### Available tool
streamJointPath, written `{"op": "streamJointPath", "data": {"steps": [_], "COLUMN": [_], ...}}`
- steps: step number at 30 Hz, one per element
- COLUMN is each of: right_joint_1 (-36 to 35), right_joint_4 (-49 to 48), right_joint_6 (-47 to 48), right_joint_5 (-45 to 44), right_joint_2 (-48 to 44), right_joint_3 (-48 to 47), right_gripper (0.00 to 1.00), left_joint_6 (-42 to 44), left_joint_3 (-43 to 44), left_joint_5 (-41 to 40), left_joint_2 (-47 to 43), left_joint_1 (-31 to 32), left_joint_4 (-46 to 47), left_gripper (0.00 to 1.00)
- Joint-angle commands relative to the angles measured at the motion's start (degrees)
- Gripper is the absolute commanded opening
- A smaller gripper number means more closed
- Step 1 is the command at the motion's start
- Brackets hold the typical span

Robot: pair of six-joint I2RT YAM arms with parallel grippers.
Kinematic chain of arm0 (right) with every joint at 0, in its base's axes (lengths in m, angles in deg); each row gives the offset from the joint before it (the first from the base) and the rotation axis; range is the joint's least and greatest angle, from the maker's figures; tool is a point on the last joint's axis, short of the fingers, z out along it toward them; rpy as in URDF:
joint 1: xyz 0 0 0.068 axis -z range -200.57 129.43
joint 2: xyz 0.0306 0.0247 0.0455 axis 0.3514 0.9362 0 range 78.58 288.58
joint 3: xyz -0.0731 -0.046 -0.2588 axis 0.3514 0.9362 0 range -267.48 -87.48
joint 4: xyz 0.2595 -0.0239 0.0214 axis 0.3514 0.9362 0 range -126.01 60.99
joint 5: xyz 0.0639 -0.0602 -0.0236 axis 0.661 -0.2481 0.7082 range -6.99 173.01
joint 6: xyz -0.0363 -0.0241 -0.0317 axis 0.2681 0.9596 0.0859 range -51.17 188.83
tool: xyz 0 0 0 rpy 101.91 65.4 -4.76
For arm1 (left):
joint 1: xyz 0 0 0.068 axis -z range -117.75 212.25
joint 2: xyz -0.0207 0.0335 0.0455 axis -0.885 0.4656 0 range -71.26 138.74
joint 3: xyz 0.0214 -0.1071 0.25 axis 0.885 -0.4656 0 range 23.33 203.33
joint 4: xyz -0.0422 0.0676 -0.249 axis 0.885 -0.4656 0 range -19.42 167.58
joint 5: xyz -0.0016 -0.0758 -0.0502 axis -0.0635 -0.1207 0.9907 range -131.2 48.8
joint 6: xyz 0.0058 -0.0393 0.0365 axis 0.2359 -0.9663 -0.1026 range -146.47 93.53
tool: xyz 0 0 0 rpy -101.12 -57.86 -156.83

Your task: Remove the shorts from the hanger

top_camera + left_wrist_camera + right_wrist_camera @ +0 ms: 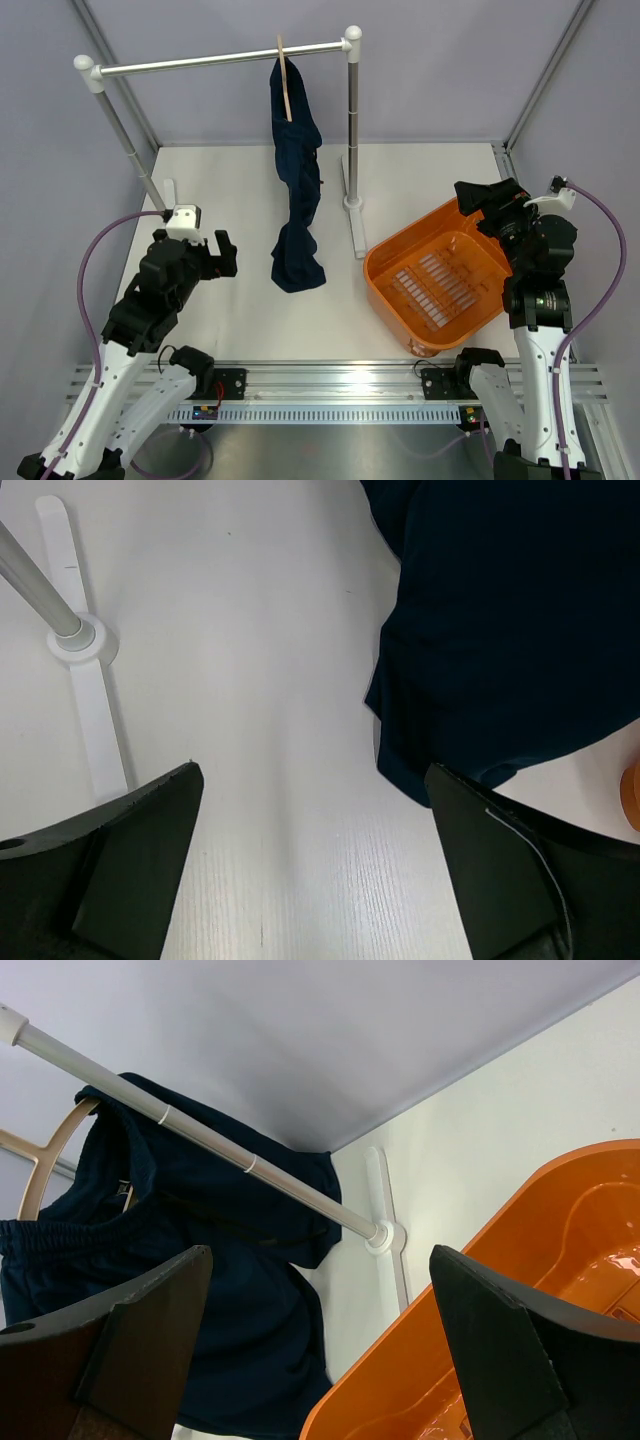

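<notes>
The white counter (230,190) carried all items and was enclosed by pale walls on three sides. A silver rail (200,62) on two upright posts spanned the far part of the counter. The left arm (160,290) was positioned over the near left area, and the right arm (540,270) over the near right area. An orange basket (395,268) lay on the counter to the right, beside the foot of the right post and partly under the right arm. The shorts (297,200) hung on the hanger (286,85), which was hooked over the rail near its right end; the dark fabric dropped straight down between the two arms, and contact between its lower edge and the counter could not be confirmed. The left jaws stood wide with nothing between them, aimed at the counter with the shorts' lower edge just ahead and to the right. The right jaws also stood wide and gripped nothing, facing the rail, the hanger and the basket rim.
</notes>
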State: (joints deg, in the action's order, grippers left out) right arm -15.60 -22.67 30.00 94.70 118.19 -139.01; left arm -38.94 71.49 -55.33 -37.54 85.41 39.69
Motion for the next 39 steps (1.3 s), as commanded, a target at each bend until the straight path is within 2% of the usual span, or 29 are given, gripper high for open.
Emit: {"op": "streamJointPath", "data": {"steps": [1,6,10,17,18,21,28,29,33,39], "right_joint_1": [-0.2,-0.2,-0.3,-0.2,-0.2,-0.2,-0.2,-0.3,-0.3,-0.3], "right_joint_4": [-0.5,0.1,1.6,2.3,2.6,2.5,2.4,2.6,4.1,6.5], "right_joint_6": [0.7,1.0,2.2,2.4,2.4,2.4,2.1,2.3,3.1,4.3], "right_joint_5": [0.9,0.9,0.8,-0.1,0.1,0.1,0.7,0.6,-0.8,-1.7], "right_joint_2": [-0.6,-0.5,-0.3,-1.0,-1.2,-1.0,1.1,1.2,1.3,1.7], "right_joint_3": [-0.8,-1.0,-1.8,-2.1,-2.1,-2.1,-3.1,-3.1,-4.4,-5.9], "right_gripper": [0.99,1.0,0.99,0.99,1.0,1.0,0.99,0.99,0.99,0.99], "left_joint_6": [0.2,-2.0,-3.3,-5.2,-6.6,-7.6,-8.4,-8.4,-8.0,-6.5], "left_joint_3": [-0.2,1.5,6.7,23.0,27.2,31.5,47.7,52.3,60.4,69.8], "left_joint_5": [0.8,0.6,3.1,6.1,7.0,7.3,9.4,9.5,9.2,8.2], "left_joint_2": [-0.7,0.7,3.8,12.0,14.8,18.4,35.5,39.8,47.8,55.5], "left_joint_1": [-0.2,-0.2,-0.2,-0.2,-0.1,-0.1,-0.1,-0.1,0.5,0.9], "left_joint_4": [1.5,1.9,2.8,5.1,6.3,7.4,9.8,9.5,11.2,10.2], "left_gripper": [0.99,0.99,0.99,0.99,0.99,0.99,0.98,0.97,0.92,0.87]}}
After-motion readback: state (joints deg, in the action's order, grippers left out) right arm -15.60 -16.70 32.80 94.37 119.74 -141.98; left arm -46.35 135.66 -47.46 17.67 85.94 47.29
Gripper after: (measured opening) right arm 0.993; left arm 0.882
